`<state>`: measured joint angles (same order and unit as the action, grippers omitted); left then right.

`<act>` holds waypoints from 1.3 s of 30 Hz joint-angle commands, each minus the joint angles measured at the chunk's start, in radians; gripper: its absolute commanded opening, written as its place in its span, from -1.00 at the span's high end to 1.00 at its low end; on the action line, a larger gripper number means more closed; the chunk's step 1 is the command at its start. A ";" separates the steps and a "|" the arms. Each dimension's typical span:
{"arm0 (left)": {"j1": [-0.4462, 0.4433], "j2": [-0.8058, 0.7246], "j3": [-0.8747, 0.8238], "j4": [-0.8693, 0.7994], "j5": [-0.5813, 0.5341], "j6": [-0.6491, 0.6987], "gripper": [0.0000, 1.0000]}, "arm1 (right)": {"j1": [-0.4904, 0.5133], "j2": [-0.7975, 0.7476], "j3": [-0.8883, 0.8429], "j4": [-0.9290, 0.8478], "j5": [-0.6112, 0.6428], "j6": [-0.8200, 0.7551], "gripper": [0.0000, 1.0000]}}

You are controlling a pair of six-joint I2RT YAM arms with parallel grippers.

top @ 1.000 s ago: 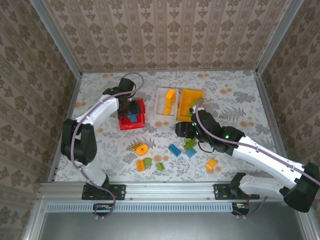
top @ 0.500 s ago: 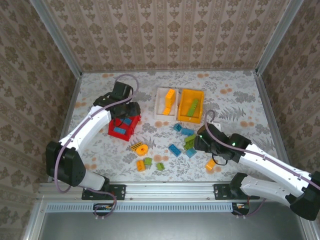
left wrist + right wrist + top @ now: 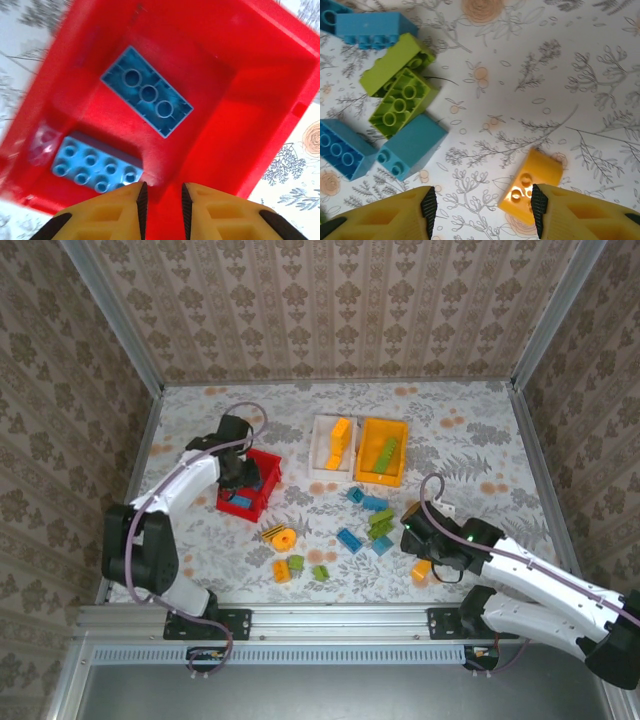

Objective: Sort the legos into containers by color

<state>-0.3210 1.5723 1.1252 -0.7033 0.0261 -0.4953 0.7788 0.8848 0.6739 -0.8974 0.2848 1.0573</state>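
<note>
My right claw [image 3: 482, 202] is hovering apart, empty, over the orange brick [image 3: 530, 186] on the table [image 3: 600, 75]. I judge the brick light, stiff and slick, best pinched across its flat sides. My left claw [image 3: 162, 192] is hanging barely apart, empty, above the red bin [image 3: 260, 100].

The red bin [image 3: 260, 75] overruns the frame, left rim blurred.

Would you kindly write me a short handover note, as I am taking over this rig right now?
Left gripper: jaws narrowly apart, empty, over the red bin.
Right gripper: open, empty, above a loose orange brick.
Done: two blue bricks in the red bin, an orange piece in the white bin, a green brick in the orange bin.
Left: roughly a dozen loose pieces, blue, green and orange, on the table.
</note>
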 commanded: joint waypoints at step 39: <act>-0.570 -0.413 -0.071 0.097 -0.168 -0.247 -0.10 | -0.159 0.059 -0.079 0.181 -0.065 0.018 0.53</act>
<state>-0.8425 1.1942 1.0561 -0.6308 -0.0715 -0.6899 0.6132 0.9554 0.4755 -0.7002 0.1390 1.1862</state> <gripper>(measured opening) 0.548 0.276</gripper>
